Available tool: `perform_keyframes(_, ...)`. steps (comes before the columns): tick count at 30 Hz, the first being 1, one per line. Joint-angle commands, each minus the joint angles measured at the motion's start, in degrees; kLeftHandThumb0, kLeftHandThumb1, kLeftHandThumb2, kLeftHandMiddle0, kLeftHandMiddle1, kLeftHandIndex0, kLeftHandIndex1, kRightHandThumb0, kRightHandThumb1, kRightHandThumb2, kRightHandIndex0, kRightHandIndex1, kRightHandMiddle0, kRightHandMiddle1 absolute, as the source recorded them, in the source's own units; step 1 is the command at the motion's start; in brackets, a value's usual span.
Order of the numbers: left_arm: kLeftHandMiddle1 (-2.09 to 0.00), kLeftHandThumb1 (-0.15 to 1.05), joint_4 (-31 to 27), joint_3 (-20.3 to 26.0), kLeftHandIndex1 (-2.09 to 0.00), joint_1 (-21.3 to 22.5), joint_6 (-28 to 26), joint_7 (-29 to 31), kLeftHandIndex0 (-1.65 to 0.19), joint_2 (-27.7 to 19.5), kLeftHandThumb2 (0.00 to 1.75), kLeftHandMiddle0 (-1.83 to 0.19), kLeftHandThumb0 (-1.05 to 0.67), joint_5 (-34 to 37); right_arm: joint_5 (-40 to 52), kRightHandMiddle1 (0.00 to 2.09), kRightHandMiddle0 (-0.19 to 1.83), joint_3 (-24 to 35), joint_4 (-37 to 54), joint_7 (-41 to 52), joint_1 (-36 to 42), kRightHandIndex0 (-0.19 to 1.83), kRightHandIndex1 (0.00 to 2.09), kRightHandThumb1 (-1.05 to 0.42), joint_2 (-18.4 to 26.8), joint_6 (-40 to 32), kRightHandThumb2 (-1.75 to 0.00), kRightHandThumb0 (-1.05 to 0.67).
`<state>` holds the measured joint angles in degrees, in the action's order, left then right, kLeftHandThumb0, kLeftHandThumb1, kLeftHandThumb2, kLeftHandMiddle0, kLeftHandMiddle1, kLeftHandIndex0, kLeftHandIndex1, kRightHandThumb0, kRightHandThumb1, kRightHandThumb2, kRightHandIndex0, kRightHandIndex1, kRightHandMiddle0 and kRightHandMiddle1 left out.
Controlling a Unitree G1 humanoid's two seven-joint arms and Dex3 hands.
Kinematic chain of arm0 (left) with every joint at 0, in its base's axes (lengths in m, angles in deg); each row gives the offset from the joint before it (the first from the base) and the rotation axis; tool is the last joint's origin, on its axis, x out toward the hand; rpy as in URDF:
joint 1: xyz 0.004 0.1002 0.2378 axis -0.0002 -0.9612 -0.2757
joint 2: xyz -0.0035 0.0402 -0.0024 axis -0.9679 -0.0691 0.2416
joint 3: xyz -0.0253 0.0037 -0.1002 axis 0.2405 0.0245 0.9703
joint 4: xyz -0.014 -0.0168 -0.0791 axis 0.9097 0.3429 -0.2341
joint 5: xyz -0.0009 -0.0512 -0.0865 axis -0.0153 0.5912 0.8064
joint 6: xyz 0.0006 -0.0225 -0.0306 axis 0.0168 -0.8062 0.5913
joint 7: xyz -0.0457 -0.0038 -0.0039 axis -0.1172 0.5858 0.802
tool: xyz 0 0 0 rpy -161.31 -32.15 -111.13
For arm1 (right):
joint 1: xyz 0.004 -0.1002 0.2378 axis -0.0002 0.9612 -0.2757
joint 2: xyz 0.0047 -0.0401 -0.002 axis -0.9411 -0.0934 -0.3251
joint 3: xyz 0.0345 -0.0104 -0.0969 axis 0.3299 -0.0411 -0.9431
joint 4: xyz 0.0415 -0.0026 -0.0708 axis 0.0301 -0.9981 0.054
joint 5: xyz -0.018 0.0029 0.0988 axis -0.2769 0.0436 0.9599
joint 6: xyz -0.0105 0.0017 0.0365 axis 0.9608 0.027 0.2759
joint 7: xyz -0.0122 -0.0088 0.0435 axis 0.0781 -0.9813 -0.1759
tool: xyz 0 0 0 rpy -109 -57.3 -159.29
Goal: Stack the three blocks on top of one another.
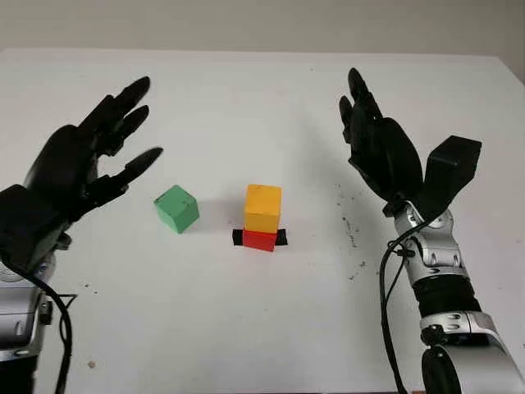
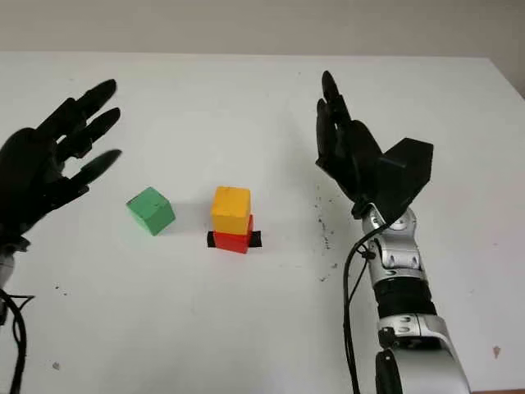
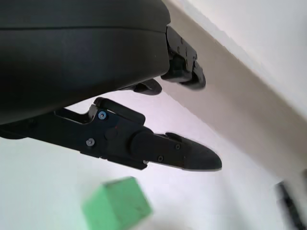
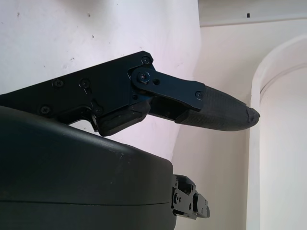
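A yellow block [image 1: 262, 207] sits on top of a red block [image 1: 259, 240] near the middle of the white table [image 1: 246, 98]; the red one rests on a strip of black tape [image 1: 281, 237]. A green block [image 1: 176, 208] stands alone on the table just left of that stack, and it also appears under my left hand's fingers [image 3: 182, 155] in the left wrist view as the green block [image 3: 116, 205]. My left hand [image 1: 98, 160] hovers open above and left of the green block. My right hand [image 1: 373, 139] is open, raised to the right of the stack.
Dark specks [image 1: 351, 226] mark the table right of the stack. The table's far edge [image 1: 246, 51] meets a pale wall. The right edge of the table [image 1: 513, 74] lies beyond my right arm.
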<state>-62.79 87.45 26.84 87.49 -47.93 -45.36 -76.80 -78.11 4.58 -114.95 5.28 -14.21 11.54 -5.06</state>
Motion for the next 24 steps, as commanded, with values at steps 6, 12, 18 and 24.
perform_keyframes(6,-0.03,0.84,3.1,-8.9,-0.09,9.3,4.2,12.0,-0.37,-14.3,0.03,-0.06,-0.70,-10.5,0.8,0.00,-0.19,1.7,2.1,-0.9,0.3,-0.19,0.00,-1.05,0.3,-1.4,-0.77,-0.77)
perform_keyframes(12,-0.04,0.79,6.4,-15.3,-0.08,15.6,6.3,16.3,-0.40,-14.4,0.04,-0.04,-0.63,-14.7,0.6,0.00,-0.19,1.9,1.3,-1.3,0.0,-0.19,0.00,-1.05,0.0,-1.2,-0.76,-0.75)
perform_keyframes(18,-0.05,0.80,8.3,-18.7,-0.07,17.9,8.0,15.5,-0.40,-11.9,0.06,-0.05,-0.62,-17.6,0.1,0.00,-0.19,1.5,2.0,-2.0,0.4,-0.19,0.00,-1.05,-0.4,-2.1,-0.77,-0.77)
perform_keyframes(24,-0.04,0.85,10.9,-20.0,-0.06,17.8,11.2,11.6,-0.40,-9.1,0.07,-0.02,-0.64,-19.3,0.4,0.00,-0.19,1.3,2.2,-1.9,1.2,-0.19,0.00,-1.05,-1.2,-2.5,-0.76,-0.77)
